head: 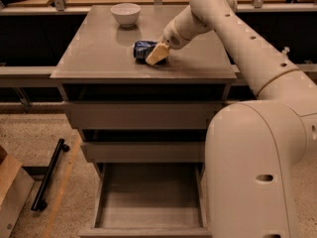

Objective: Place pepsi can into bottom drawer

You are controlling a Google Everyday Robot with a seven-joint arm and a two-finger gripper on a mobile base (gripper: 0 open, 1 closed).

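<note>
gripper (157,54) at dented blue pepsi can (141,48) | bottom drawer (148,200): open grey box

The can (141,48) is seen as dark blue with white marks; the gripper (157,54) at it is tan, the bowl (125,13) white, the drawer (148,200) grey-brown, the arm (242,41) cream

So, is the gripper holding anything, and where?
Cannot be told: the gripper is against the right end of the can, which lies on the cabinet top.
</note>
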